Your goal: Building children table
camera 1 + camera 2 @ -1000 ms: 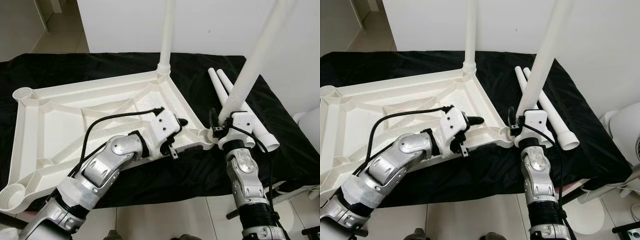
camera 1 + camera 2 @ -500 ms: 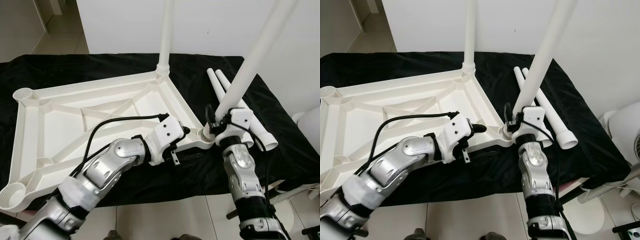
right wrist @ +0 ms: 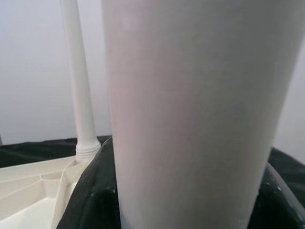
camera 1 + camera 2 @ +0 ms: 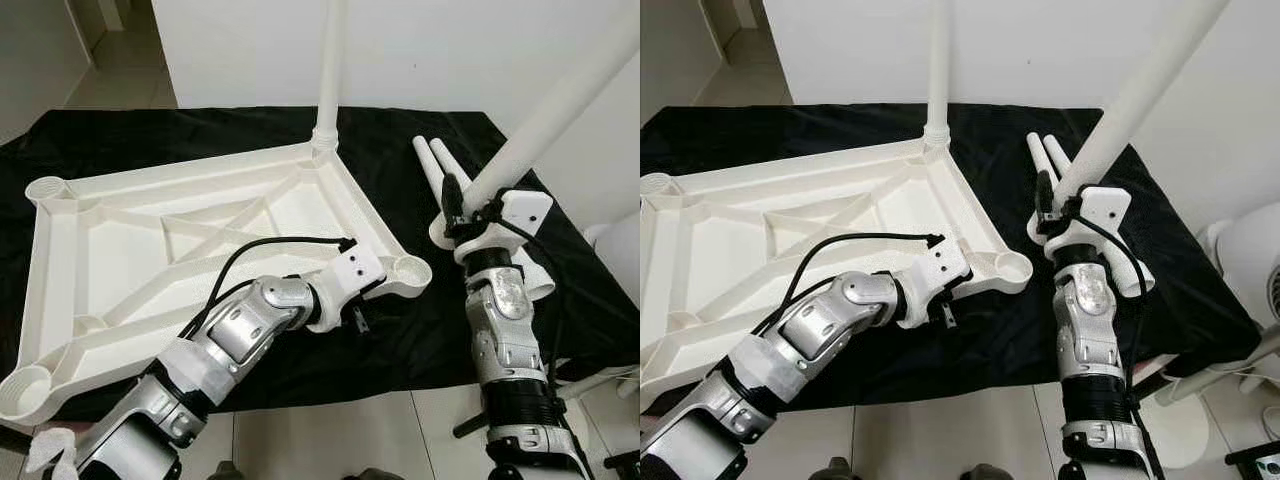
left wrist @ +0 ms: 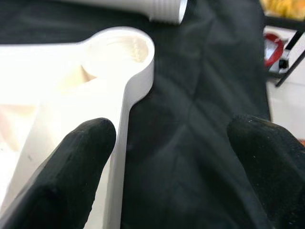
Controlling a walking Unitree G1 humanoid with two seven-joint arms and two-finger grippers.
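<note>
The two head views look forward and down from above, taking in the upturned white tabletop on the black-draped table, both arms in the foreground; they share that scene, slightly offset sideways. The left wrist view looks along its black fingers from very near at the tabletop's corner socket, which the head views also show. The right wrist view faces a held leg at close range, with the standing leg beyond.
</note>
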